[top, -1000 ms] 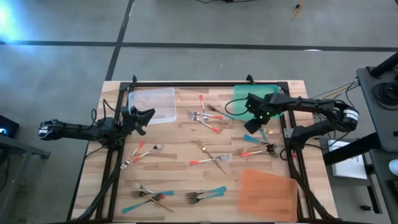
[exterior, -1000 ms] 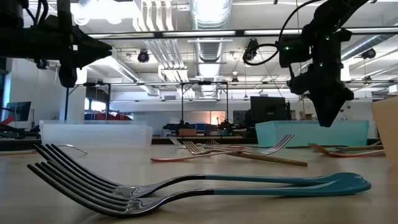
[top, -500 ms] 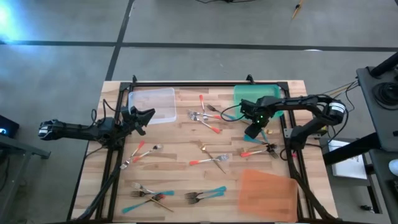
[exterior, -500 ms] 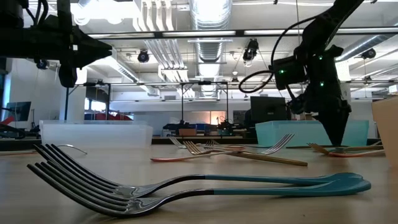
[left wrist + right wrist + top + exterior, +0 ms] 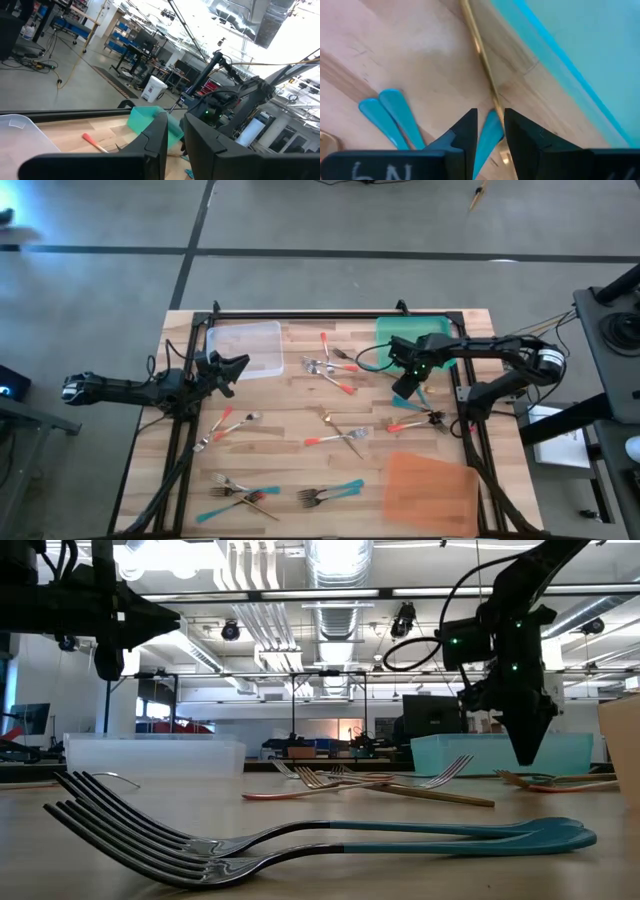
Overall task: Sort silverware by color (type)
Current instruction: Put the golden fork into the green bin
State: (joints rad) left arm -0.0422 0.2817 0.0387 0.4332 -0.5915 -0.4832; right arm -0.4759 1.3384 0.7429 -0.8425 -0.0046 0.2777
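Observation:
Silverware lies scattered over the wooden table: red-handled pieces, a gold piece, teal-handled forks at the near edge, large in the low view. My right gripper points down just in front of the green tray, its fingers close together around a teal handle. Two more teal handles and a gold piece lie beside it. My left gripper waits shut in the air beside the clear tray. My right gripper is closing its two fingers over one teal handle, coming from above and pointing down. In the low view its fingertips stand a little above the tabletop.
An orange tray lies at the near right corner. Red-handled pieces lie near the left rail, a mixed pile near the front edge. A black frame borders the table. Bare wood shows in the middle of the near half.
My right gripper dropped down to the tabletop in front of the green tray, then rose a little again. The left arm and the rest of the silverware stayed where they were.

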